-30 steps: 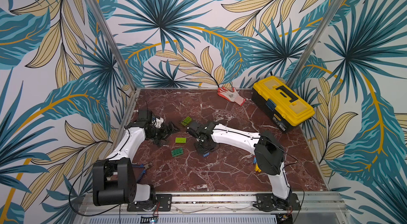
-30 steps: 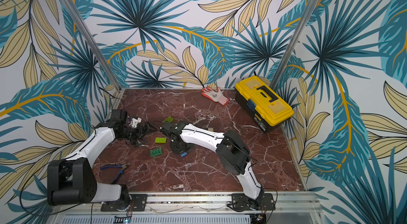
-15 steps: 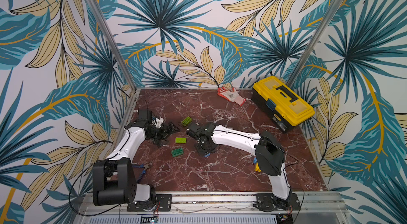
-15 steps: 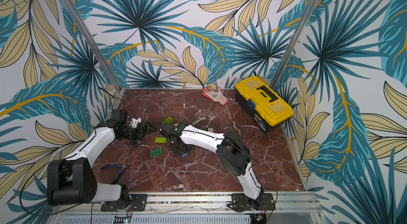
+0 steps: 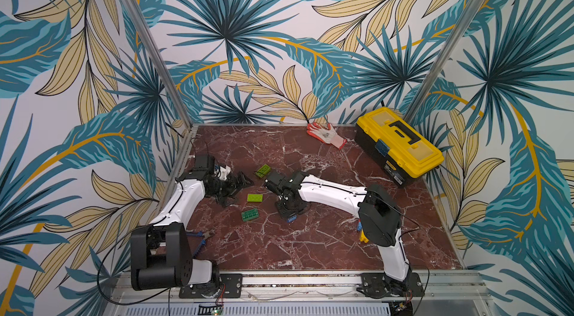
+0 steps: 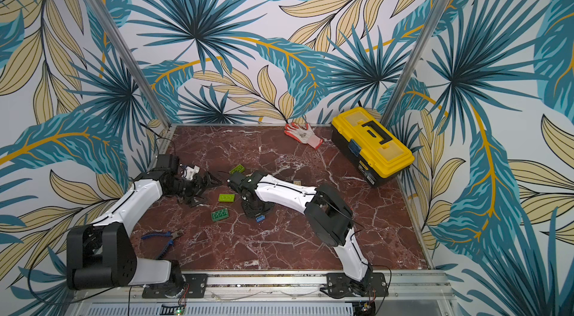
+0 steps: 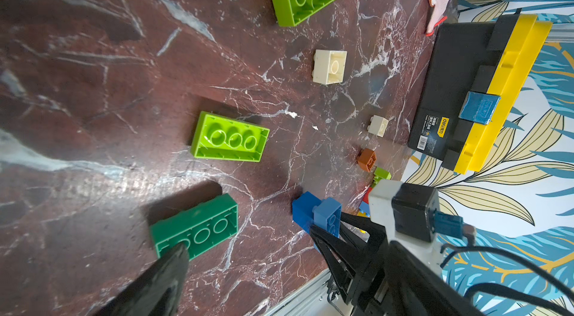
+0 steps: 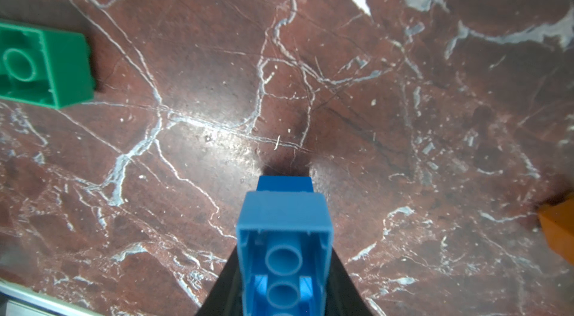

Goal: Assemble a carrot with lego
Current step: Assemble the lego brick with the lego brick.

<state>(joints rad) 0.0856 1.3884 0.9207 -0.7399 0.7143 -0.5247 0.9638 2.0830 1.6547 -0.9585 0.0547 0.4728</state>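
Blue brick (image 8: 284, 227) is clenched in right tool (image 5: 289, 215), held low by tabletop (image 5: 310, 246), near dark green brick (image 5: 250, 215). Left tool (image 5: 237, 190) is spread, empty. Step judged: brick transport. Next, stud-aligned placement is called for.

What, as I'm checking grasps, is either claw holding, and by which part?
The right claw pinches a light blue brick by its opposite side walls; the left claw is open, holding nothing.

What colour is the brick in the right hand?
Blue; the brick shows best in the right wrist view.
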